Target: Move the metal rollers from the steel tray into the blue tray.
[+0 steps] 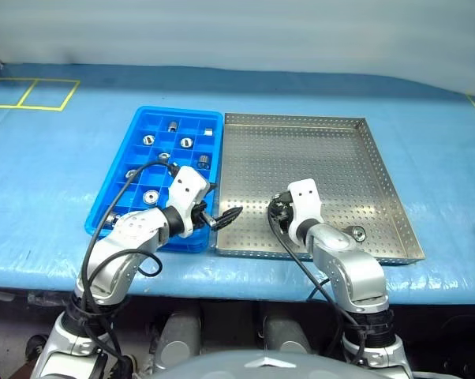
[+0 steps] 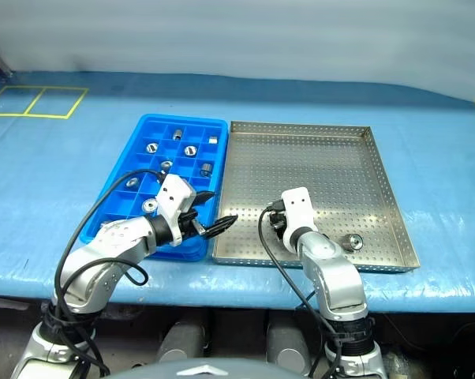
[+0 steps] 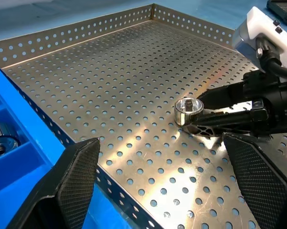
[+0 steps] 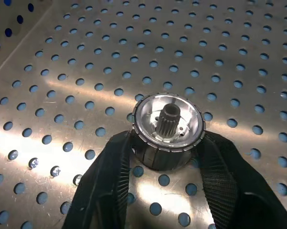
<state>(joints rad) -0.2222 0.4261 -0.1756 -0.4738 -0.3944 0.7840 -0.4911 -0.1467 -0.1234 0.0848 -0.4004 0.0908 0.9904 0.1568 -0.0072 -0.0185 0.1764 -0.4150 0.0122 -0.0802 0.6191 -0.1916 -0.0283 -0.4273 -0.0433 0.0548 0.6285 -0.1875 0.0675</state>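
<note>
While my right tool (image 4: pixel 165 157) sits low on the perforated floor of the steel tray (image 1: pixel 316 126), its two black fingers (image 4: pixel 110 186) press against opposite sides of one metal roller (image 4: pixel 168 129), so I read it as gripping that roller, which stands upright on the tray floor with its toothed centre hub facing up. Across the tray from the same tool, my left tool (image 1: pixel 226 217) hangs over the tray's left edge, just beside the blue tray (image 1: pixel 115 209), with its fingers (image 3: pixel 76 176) spread wide apart and nothing between them; from its wrist view the gripped roller (image 3: pixel 188 109) and the right tool's fingers lie straight ahead of it, a short way off. A second roller (image 1: pixel 357 233) rests on the steel tray floor to the right of my right arm, close to the tray's near rim and apart from both tools. Beyond my left tool, the blue tray lies edge to edge with the steel tray on the blue-covered counter (image 1: pixel 48 166), and several of its square compartments already hold rollers (image 1: pixel 148 140), each in its own cell.
</note>
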